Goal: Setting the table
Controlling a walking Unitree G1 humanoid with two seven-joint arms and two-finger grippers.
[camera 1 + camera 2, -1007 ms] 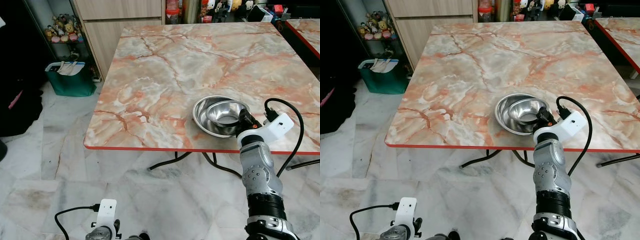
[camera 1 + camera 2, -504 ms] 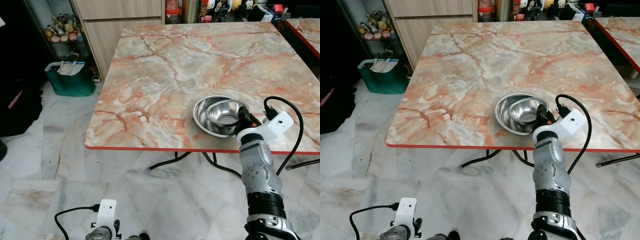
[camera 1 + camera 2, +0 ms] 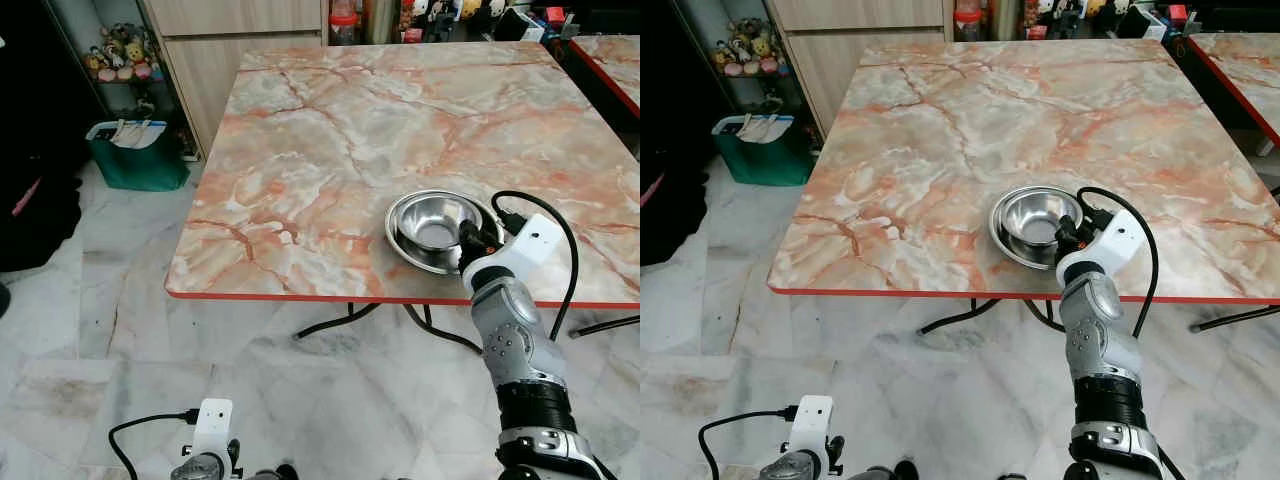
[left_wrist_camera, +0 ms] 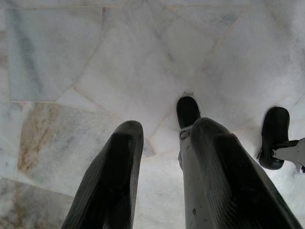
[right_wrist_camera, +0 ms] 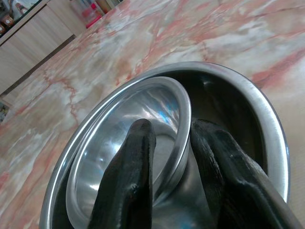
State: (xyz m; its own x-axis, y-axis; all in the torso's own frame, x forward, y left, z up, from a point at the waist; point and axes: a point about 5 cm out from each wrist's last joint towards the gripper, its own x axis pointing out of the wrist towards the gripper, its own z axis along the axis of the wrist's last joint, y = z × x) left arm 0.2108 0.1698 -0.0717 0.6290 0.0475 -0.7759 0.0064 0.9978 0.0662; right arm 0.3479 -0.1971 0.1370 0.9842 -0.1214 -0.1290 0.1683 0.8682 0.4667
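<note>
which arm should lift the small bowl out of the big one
Right. The right gripper already straddles the rim of the small bowl, which is nested in the big bowl on the table. The left gripper hangs low over the floor.

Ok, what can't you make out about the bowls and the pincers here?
- Small steel bowl: near rim hidden by the right pincer, right wrist view.
- Large steel bowl: near edge hidden by the arm, eye views.
- Left pincer: aimed at the floor, base cut off by the frame edge.
</note>
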